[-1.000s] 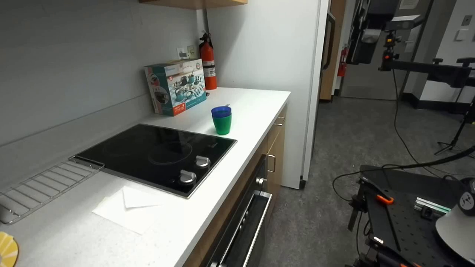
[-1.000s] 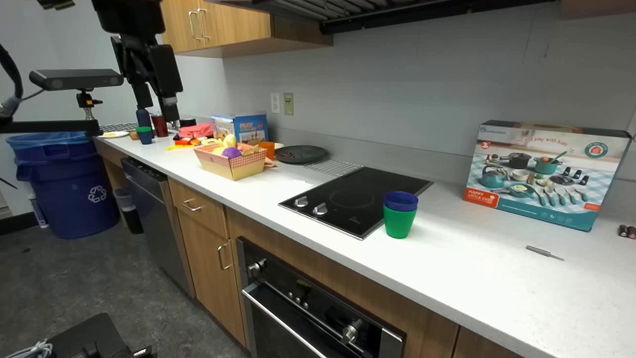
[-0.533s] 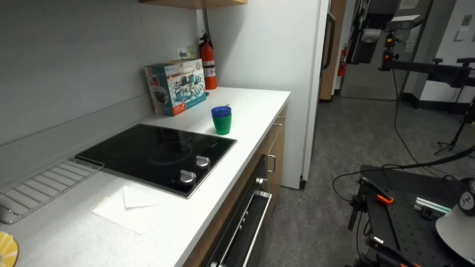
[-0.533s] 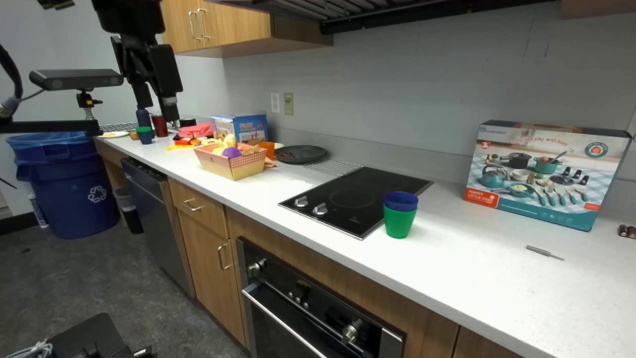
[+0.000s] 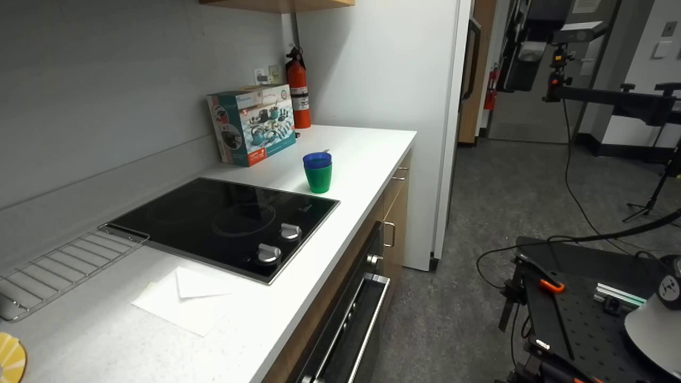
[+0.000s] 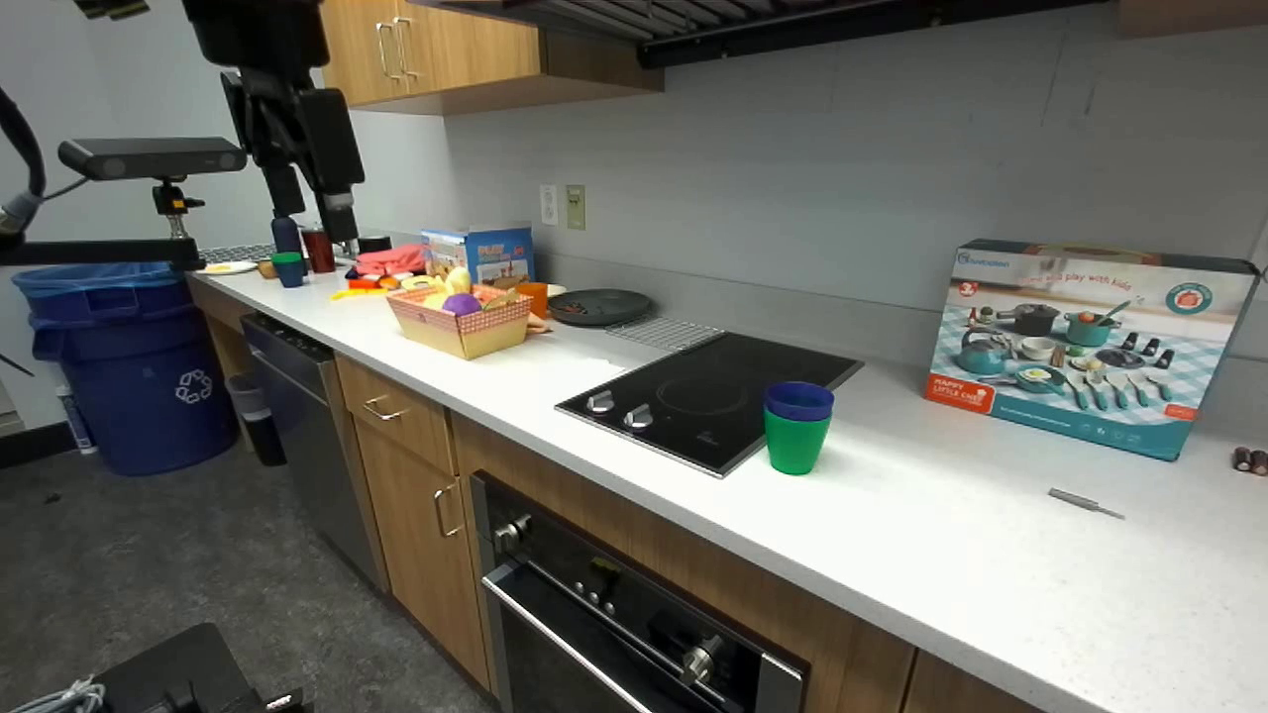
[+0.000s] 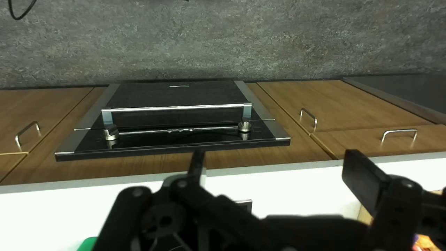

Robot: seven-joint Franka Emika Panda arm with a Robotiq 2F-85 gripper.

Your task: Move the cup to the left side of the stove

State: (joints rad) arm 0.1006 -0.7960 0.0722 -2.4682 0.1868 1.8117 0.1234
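Observation:
The green cup with a blue upper part stands upright on the white counter in both exterior views, beside the long edge of the stove. A bit of the cup shows at the bottom of the wrist view. The stove is a black glass cooktop with two silver knobs; in the wrist view my gripper hides nearly all of it. My gripper is raised high, away from the cup and above counter height. In the wrist view its fingers stand wide apart with nothing between them.
A toy-set box stands behind the cup. Across the stove lie a wire rack, a dark pan and a toy food basket. White paper lies by the stove. A range hood hangs above. A screwdriver-like tool lies on the counter.

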